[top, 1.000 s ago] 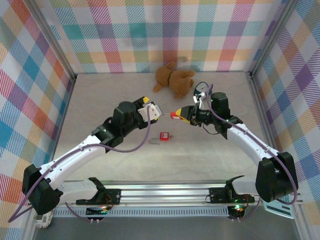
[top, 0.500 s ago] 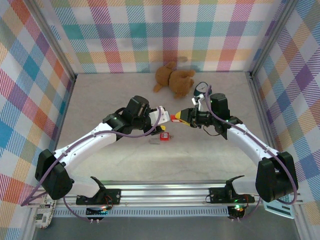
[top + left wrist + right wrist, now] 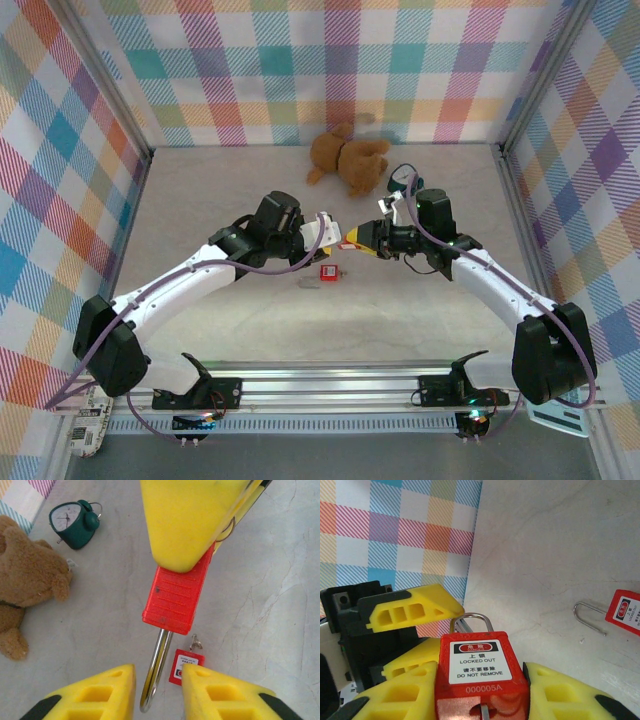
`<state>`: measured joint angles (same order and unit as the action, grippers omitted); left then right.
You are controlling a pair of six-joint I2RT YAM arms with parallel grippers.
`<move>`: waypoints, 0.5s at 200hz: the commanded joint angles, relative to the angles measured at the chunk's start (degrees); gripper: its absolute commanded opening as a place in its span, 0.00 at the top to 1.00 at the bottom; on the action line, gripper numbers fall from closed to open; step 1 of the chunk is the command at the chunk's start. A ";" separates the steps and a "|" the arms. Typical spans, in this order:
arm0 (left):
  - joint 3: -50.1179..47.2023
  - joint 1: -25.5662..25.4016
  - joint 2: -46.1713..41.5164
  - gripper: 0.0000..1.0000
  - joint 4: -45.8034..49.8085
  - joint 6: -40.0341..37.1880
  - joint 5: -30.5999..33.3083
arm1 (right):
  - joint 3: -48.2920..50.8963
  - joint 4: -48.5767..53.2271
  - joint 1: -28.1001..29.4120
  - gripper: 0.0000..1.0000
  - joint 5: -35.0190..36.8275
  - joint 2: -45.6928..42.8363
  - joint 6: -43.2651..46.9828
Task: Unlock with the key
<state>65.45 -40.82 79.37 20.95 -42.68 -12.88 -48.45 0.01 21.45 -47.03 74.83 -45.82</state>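
**Left hand narrows around the shackle**

The left hand (image 3: 157,677) has moved in, its fingers now spread just clear of the shackle (image 3: 159,650). The right hand (image 3: 480,675) pinches the red padlock (image 3: 175,595). The key (image 3: 197,642) seems to be in the keyhole of the held padlock.

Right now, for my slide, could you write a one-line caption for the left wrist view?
Red padlock held by the right claw, its shackle pointing into the open left claw.

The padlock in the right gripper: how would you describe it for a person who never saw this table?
Start at the brown teddy bear at the back of the table. In front of it the right gripper holds a red padlock in the air; the other padlock lies on the table.
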 commanded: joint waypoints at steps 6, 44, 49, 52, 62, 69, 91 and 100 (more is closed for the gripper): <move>0.54 0.19 0.57 0.80 1.22 -0.08 -1.29 | 0.11 -2.12 0.35 0.72 -1.58 -0.60 0.07; 0.67 0.19 0.19 0.95 2.56 -0.21 -0.79 | 0.02 -1.91 0.34 0.73 -0.94 -0.82 -0.06; 0.64 0.13 0.06 0.97 2.67 -0.34 -0.53 | 0.02 -1.87 0.34 0.73 -0.81 -0.74 -0.06; 0.51 0.12 -0.03 0.99 2.70 -0.43 -0.36 | 0.02 -1.88 0.34 0.73 -0.67 -0.74 -0.10; 0.40 0.13 -0.43 1.00 2.78 -0.79 -0.05 | 0.02 -1.83 0.34 0.73 -0.43 -0.74 -0.03; 0.22 0.14 -0.80 1.00 2.69 -0.83 0.17 | 0.02 -1.88 0.39 0.73 -0.41 -0.71 -0.06; -0.30 0.13 -1.82 1.00 2.70 -1.18 0.68 | 0.10 -1.86 0.28 0.74 0.00 -0.58 -0.05; -0.45 0.16 -2.15 1.00 2.87 -1.35 1.13 | 0.11 -1.77 0.15 0.74 0.32 -0.65 -0.16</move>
<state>65.45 -40.77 79.24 22.20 -44.31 -12.60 -48.42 0.19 21.45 -46.52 74.83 -45.84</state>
